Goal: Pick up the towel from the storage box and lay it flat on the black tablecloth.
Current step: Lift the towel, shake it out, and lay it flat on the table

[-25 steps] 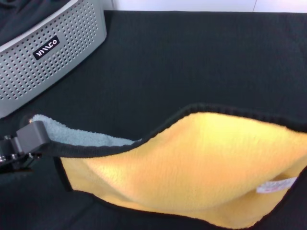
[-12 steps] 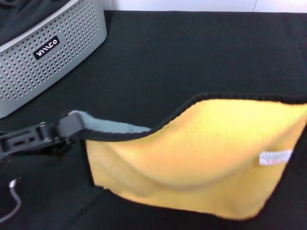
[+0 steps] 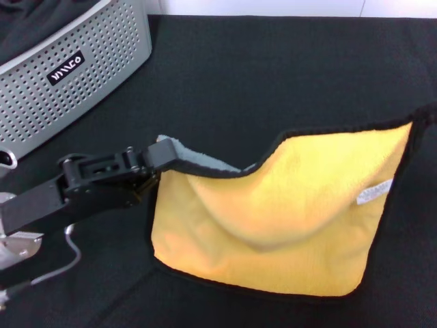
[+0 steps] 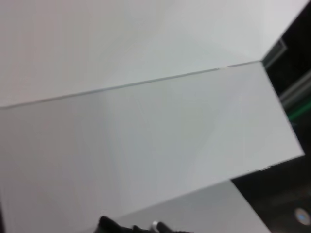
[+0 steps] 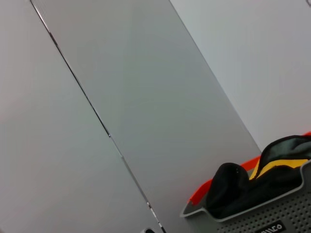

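**Towel held stretched above the tablecloth**

The towel point(image 3: 287, 212) is held over the black tablecloth point(image 3: 273, 75), in front of the storage box point(image 3: 68, 75). One corner is pinched between the closed fingers of the left gripper point(image 3: 162, 154). The right gripper is out of view.

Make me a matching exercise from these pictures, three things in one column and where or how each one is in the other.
Things:
1. towel
2. storage box
3. left gripper

States:
A. stands at the far left of the black tablecloth
B. pinches a corner with the grey reverse showing
C. held up by its corners, yellow side facing the head camera

Pairs: 1-C, 2-A, 3-B
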